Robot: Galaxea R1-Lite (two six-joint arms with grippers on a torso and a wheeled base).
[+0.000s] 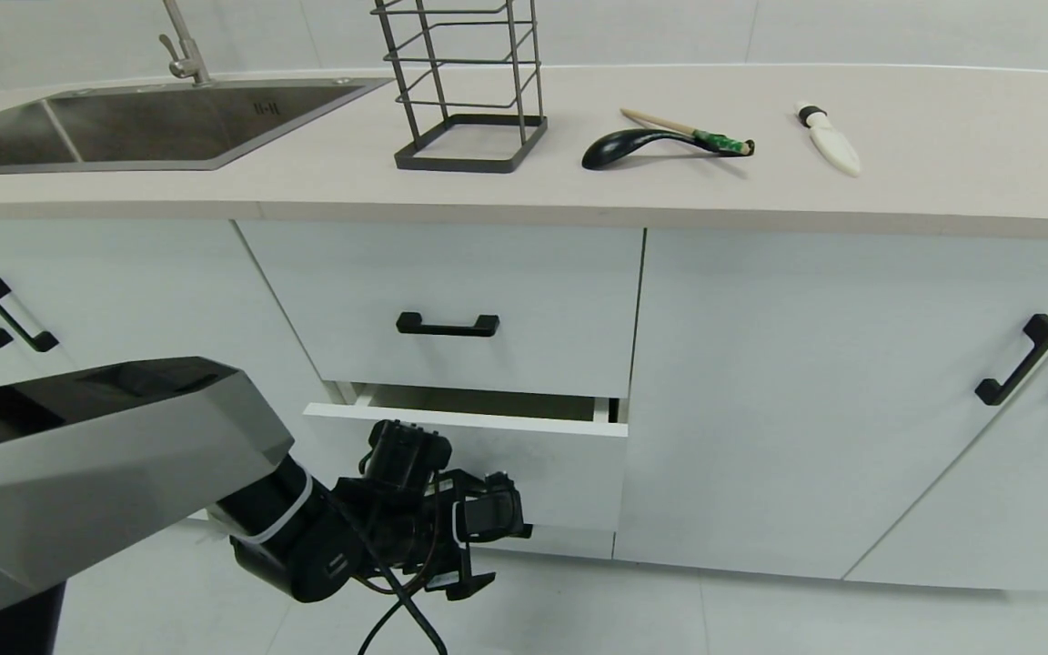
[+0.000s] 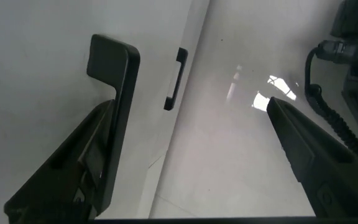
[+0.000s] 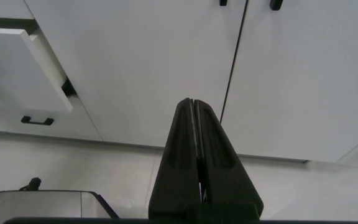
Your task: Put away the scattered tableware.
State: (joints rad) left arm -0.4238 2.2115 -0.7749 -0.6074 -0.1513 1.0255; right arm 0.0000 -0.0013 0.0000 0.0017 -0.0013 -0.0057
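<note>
The black spoon (image 1: 633, 146) lies mid-countertop (image 1: 942, 136), its handle tip meeting the chopsticks (image 1: 683, 127). What looks like a white sheathed knife (image 1: 829, 139) lies apart, toward the right end. A wire rack (image 1: 469, 91) stands beside the sink (image 1: 142, 123). Below the front edge, the lower drawer (image 1: 478, 428) is slightly open. The left gripper (image 1: 474, 541) hangs before it, fingers spread. The right gripper (image 3: 193, 109) is pressed together.

Right gripper (image 3: 195, 102), jaws pressed together, white cabinet doors (image 3: 135, 62) beyond the jaws, pulled-out drawer (image 3: 17, 65) off to one side.
</note>
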